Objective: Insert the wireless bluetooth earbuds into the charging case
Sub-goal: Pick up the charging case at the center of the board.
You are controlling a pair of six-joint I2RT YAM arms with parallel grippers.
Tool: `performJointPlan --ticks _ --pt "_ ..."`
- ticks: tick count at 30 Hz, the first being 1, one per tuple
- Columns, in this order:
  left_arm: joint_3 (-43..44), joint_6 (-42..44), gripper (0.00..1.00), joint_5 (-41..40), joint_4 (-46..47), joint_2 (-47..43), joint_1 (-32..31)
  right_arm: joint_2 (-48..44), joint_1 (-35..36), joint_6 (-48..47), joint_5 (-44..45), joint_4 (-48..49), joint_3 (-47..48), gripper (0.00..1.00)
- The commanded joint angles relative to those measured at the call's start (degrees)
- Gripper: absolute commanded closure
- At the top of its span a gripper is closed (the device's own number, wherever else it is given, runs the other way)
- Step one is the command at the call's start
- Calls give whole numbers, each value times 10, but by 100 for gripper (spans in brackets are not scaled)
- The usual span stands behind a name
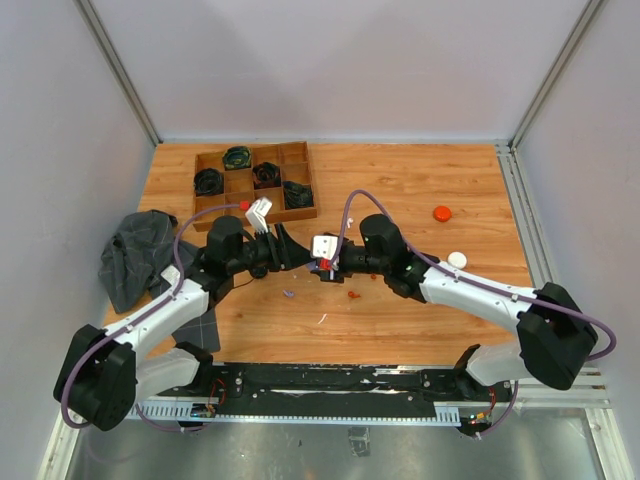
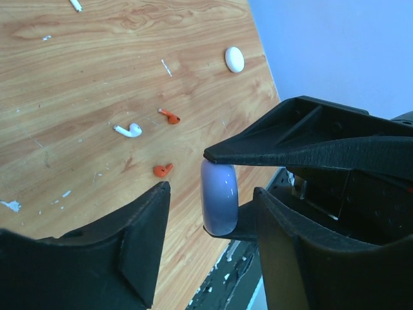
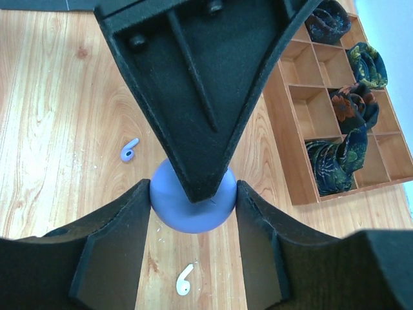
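The charging case (image 3: 192,216), a round lavender piece, is pinched at its two sides by my right gripper (image 3: 192,194), which is shut on it well above the table. In the left wrist view the case (image 2: 219,197) shows edge-on. My left gripper (image 2: 211,194) is open and straddles its flat faces, with a gap on each side. One left finger covers the case's top in the right wrist view. On the wood lie a lavender earbud (image 3: 129,150), two orange-red earbuds (image 2: 169,116) (image 2: 162,170) and a white earbud (image 2: 129,130).
A wooden compartment tray (image 1: 301,185) with dark folded items stands at the back left. A grey cloth (image 1: 135,255) lies at the left edge. An orange puck (image 1: 442,213) and a white puck (image 1: 457,259) sit to the right. Both grippers (image 1: 295,250) (image 1: 318,258) meet mid-table.
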Motion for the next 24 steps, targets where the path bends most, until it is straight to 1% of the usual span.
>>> performJointPlan --ticks 1,2,5,8,10,12,13,15,16,21,24 --pt "16 0 47 3 18 3 -6 5 13 -24 -9 -2 22 69" --pt "16 0 50 1 18 3 -6 5 14 -27 -8 -3 22 68" --pt "14 1 64 -5 18 -1 -6 6 15 -29 1 -5 24 66" --pt "10 -2 79 -19 18 -11 -7 4 15 -28 12 -14 27 56" --pt "7 -6 87 -34 18 -21 -8 -3 17 -25 21 -10 25 47" --pt "1 -18 96 -58 18 -34 -10 -13 17 -18 31 1 14 41" --pt "-4 -29 99 -76 18 -41 -11 -19 17 -15 37 9 10 35" --pt "-16 -46 100 -114 18 -60 -16 -34 18 -7 48 20 -4 24" --pt "-20 -55 100 -131 17 -69 -19 -40 19 -5 53 25 -9 22" --pt "-33 -105 100 -221 7 -97 -40 -62 43 -9 111 63 -42 15" --pt "-7 -141 100 -280 -46 -98 -58 -65 56 -11 148 123 -73 15"
